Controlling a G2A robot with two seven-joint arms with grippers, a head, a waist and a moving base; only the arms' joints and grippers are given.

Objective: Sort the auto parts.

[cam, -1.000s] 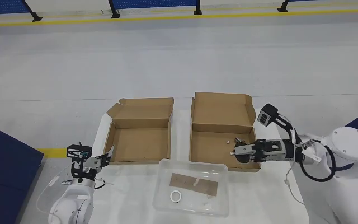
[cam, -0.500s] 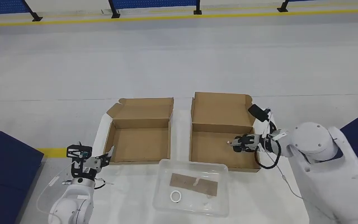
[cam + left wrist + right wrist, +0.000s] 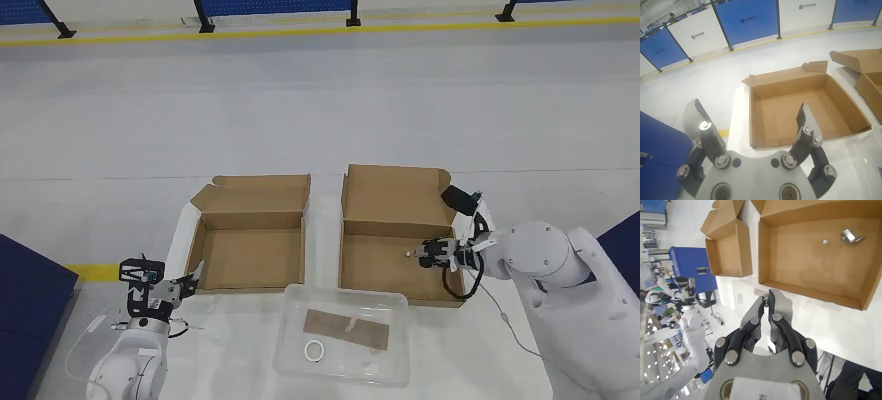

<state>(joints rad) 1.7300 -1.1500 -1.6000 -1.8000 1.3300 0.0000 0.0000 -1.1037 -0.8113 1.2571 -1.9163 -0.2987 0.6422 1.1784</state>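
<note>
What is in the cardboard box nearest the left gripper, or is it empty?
Empty. The cardboard box lies open, and the left wrist view shows its bare brown floor with no parts inside.

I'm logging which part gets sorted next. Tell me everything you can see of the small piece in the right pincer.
The small fastener is a short silvery metal piece, seemingly a screw with a wider head. It sits pinched between the dark ribbed tips of the right pincer. It is held in the air near the right cardboard box, touching only those tips. Finer detail is too small to tell.
</note>
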